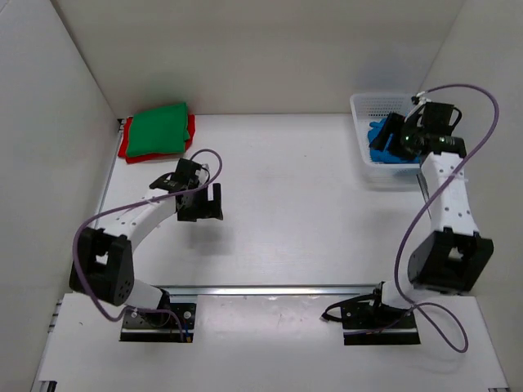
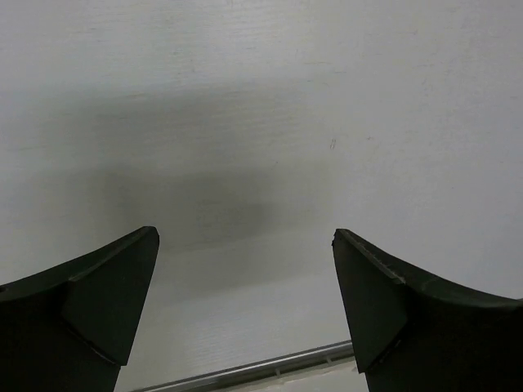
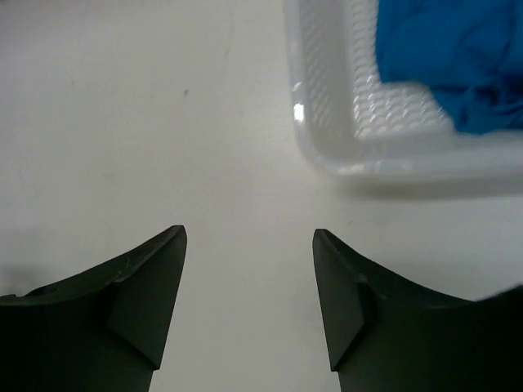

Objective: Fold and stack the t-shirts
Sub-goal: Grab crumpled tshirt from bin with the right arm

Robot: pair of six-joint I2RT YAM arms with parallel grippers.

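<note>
A green folded t-shirt (image 1: 159, 128) lies on a red folded t-shirt (image 1: 126, 149) at the back left of the table. A bright blue t-shirt (image 1: 382, 152) lies crumpled in the white mesh basket (image 1: 365, 101) at the back right; it also shows in the right wrist view (image 3: 462, 57). My right gripper (image 1: 391, 133) hovers at the basket's left side, open and empty (image 3: 249, 237). My left gripper (image 1: 202, 204) is open and empty (image 2: 245, 237) over bare table, in front of and to the right of the stack.
The basket wall (image 3: 327, 98) is ahead and to the right of my right fingers. A metal rail (image 2: 261, 367) runs along the table's near edge. White walls enclose the table at the left, back and right.
</note>
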